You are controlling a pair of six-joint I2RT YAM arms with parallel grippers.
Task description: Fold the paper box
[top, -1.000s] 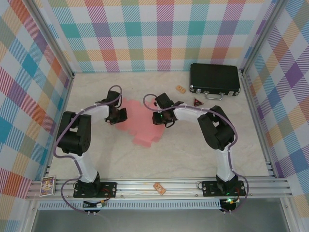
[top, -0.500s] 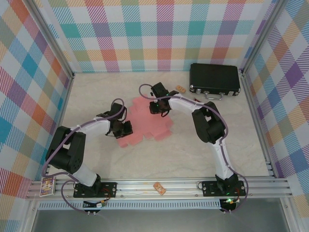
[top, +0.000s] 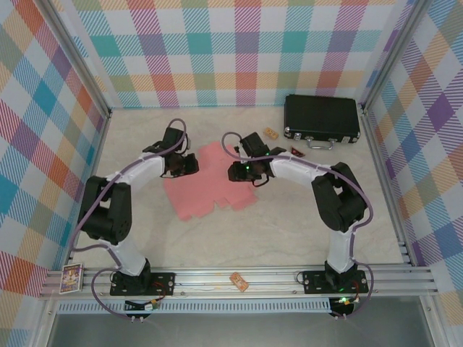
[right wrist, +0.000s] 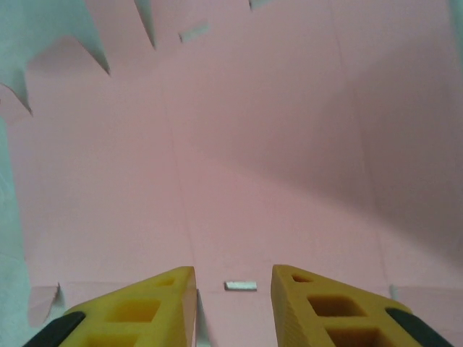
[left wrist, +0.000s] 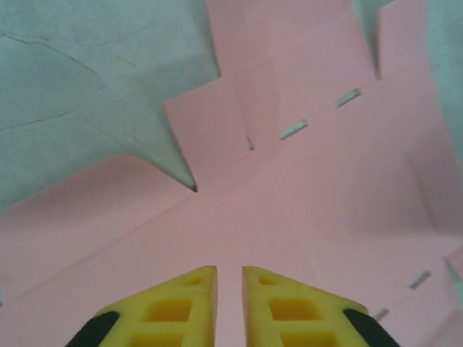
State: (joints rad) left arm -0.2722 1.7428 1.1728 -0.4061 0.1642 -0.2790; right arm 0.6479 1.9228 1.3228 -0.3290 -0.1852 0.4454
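The paper box [top: 210, 181] lies flat and unfolded on the counter [top: 260, 231], between my two arms. My left gripper [top: 189, 165] sits over its far left edge, jaws a thin slit apart with nothing between them; from that wrist I see a notched flap edge with bare counter to its left. My right gripper [top: 235, 173] hangs over the sheet's right side, jaws apart, holding nothing. Bare counter lies in front of the jagged near edge. A black case [top: 322, 119] stands well off at the far right.
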